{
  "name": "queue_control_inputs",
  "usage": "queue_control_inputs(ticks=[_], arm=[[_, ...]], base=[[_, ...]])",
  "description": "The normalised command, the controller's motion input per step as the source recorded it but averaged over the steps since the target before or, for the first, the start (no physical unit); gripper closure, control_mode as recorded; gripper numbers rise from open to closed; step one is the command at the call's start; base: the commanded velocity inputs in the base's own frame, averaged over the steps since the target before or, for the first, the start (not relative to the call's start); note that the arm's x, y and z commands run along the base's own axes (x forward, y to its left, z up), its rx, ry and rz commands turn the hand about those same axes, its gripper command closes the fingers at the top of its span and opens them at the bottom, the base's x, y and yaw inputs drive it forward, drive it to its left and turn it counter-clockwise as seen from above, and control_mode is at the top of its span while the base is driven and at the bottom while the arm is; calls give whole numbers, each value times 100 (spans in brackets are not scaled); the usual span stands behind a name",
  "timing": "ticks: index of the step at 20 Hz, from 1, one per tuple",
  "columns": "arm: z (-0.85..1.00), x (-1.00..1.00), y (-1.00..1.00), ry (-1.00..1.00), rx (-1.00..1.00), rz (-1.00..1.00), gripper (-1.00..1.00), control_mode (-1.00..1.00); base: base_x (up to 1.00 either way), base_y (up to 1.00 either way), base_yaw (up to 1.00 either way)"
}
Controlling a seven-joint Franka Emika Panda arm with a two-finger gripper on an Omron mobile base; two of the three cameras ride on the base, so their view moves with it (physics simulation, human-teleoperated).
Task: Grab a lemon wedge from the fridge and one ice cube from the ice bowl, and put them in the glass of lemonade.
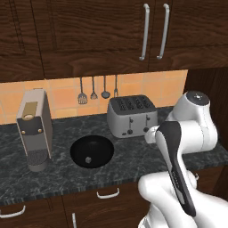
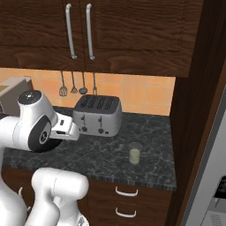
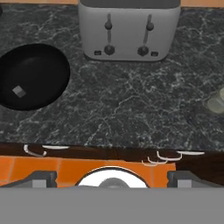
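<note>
The black ice bowl (image 1: 101,147) sits on the dark counter left of the toaster, with one pale ice cube (image 1: 88,159) inside. From the hand, the ice bowl (image 3: 39,65) is at the left with the ice cube (image 3: 19,91) in it. The glass of lemonade (image 2: 135,153) stands toward the counter's right end, and the glass (image 3: 217,101) also shows at the hand view's right edge. The grey fridge (image 2: 207,167) fills the far right. My gripper (image 3: 112,178) hangs open and empty over the counter's front edge, before the toaster. The lemon wedge is hidden.
A silver four-slot toaster (image 1: 132,116) stands at the back of the counter. A coffee machine (image 1: 34,127) is at the left end. Utensils (image 1: 93,91) hang on the tiled wall under the upper cabinets. A dark wood panel (image 2: 190,110) separates the counter from the fridge.
</note>
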Motion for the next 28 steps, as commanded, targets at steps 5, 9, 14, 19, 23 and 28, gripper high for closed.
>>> queue_control_inputs(ticks=[5,9,14,19,23,28], arm=[[0,0,0,0,0,0,-100,100],[0,0,0,0,0,0,-100,100],[0,0,0,0,0,0,-100,100],[0,0,0,0,0,0,-100,100],[0,0,0,0,0,0,-100,100],[0,0,0,0,0,0,-100,100]], base=[[-58,-39,-15],[-35,-62,-58],[-9,-68,-66],[0,-100,-50],[2,-100,-40],[42,-100,25]])
